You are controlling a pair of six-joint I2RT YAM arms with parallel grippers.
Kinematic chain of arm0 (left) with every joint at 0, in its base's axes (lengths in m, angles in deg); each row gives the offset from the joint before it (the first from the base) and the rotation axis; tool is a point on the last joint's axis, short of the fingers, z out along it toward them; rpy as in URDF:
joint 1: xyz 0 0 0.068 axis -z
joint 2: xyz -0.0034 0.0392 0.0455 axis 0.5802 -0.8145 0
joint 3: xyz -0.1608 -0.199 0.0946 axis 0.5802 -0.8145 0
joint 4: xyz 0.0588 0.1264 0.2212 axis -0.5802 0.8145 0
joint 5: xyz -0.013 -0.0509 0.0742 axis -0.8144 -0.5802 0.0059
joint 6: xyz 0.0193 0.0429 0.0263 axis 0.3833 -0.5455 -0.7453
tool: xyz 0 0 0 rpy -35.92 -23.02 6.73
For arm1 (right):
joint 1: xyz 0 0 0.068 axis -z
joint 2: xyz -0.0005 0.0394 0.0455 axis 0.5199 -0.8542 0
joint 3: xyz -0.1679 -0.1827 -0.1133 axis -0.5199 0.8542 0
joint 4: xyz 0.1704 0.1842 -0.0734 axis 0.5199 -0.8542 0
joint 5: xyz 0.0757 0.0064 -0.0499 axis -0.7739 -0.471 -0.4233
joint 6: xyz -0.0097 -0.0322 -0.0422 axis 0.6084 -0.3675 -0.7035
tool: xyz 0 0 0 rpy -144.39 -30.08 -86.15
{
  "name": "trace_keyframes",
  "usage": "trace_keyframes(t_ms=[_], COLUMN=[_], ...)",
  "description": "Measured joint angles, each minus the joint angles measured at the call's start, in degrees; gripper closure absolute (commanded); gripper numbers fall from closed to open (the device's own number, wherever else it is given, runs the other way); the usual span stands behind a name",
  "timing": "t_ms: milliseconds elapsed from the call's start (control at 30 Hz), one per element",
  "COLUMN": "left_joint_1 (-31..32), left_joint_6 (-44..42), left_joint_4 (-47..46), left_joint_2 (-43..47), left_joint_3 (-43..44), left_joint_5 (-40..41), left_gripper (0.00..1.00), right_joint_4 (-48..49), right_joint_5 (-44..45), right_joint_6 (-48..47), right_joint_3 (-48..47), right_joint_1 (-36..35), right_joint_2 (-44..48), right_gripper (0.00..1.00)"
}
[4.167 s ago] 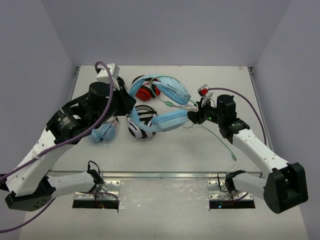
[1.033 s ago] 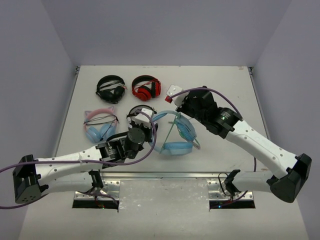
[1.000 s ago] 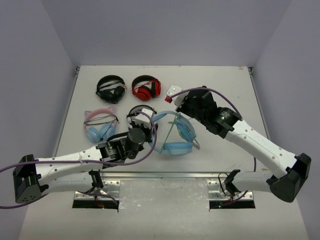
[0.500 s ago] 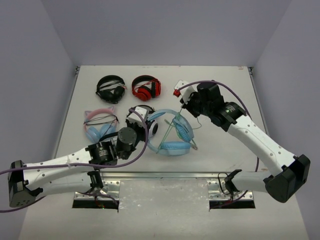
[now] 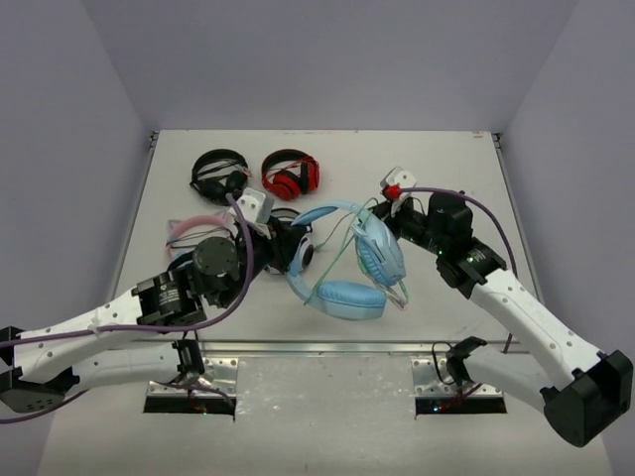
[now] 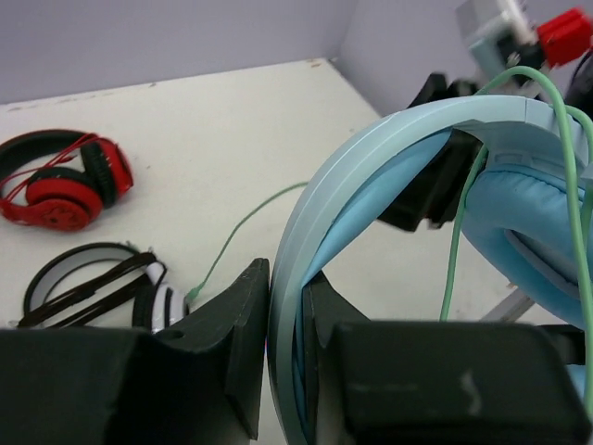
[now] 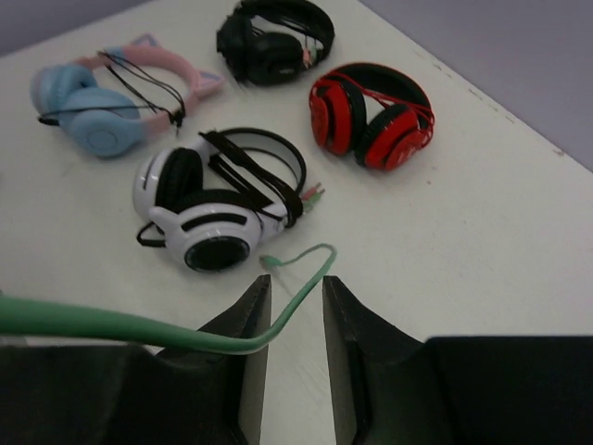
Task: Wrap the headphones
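Left tool point(image 6: 285, 315) clamps the headband of the light-blue padded over-ear headphones point(image 5: 347, 297); right tool point(image 7: 295, 287), narrowly parted, straddles their thin pale-green cable point(image 7: 111, 326); wrapping looks partway done.

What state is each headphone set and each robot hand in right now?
Light-blue over-ear headphones: gripped by the headband, not yet wrapped.
Thin pale green cable: loose, plug end free.
Left hand: shut on the blue headband.
Right hand: open, green cable passing through loosely.
Red over-ear headphones: lying flat, cord wrapped.
Black over-ear headphones: cord wrapped.
White-and-black headphones: cord wrapped, plugs sticking out.
Pink cat-ear headphones with blue cups: cord wrapped.
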Motion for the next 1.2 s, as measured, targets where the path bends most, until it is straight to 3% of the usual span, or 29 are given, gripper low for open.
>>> trace_keyframes(t_ms=[200, 333, 400, 633, 767, 900, 967, 1000, 1100, 1200], left_joint_1=[0.0, 0.0, 0.0, 0.0, 0.0, 0.0, 0.0, 0.0, 0.0, 0.0], left_joint_6=[2.6, 3.1, 3.4, 4.0, 4.0, 4.1, 4.5, 4.7, 5.3, 6.0], left_joint_4=[-2.4, -1.9, -2.0, -1.9, -2.6, -4.5, -5.5, -5.8, -7.3, -9.1], left_joint_2=[0.4, -0.5, -1.3, -3.1, -3.8, -3.7, -3.7, -3.7, -3.7, -3.9], left_joint_3=[4.6, 9.1, 11.5, 18.3, 20.3, 20.3, 20.3, 20.3, 20.1, 19.7], left_joint_5=[-4.1, -5.5, -5.9, -4.7, -0.6, 4.9, 7.7, 8.8, 12.3, 15.9], left_gripper=[1.0, 1.0, 1.0, 0.99, 1.0, 1.0, 1.0, 1.0, 1.0, 1.0], right_joint_4=[17.4, 28.4, 31.6, 40.8, 47.8, 53.9, 55.2, 55.7, 57.7, 58.2], right_joint_5=[-6.2, -8.4, -8.8, -10.4, -12.1, -12.5, -12.8, -12.9, -12.1, -9.8], right_joint_6=[7.3, 12.2, 13.9, 19.2, 23.0, 26.4, 27.9, 28.7, 29.8, 29.2], right_joint_3=[6.3, 8.2, 8.2, 10.3, 15.8, 22.1, 23.5, 23.7, 24.1, 24.4], right_joint_1=[0.0, 0.0, 0.0, 0.0, -0.1, -1.2, -2.3, -3.0, -6.3, -11.7], right_joint_2=[-0.2, -6.7, -9.9, -15.0, -15.9, -17.4, -18.7, -19.1, -19.3, -18.4], right_gripper=[0.7, 0.75, 0.8, 0.79, 0.81, 0.98, 0.95, 0.87, 0.84, 0.91])
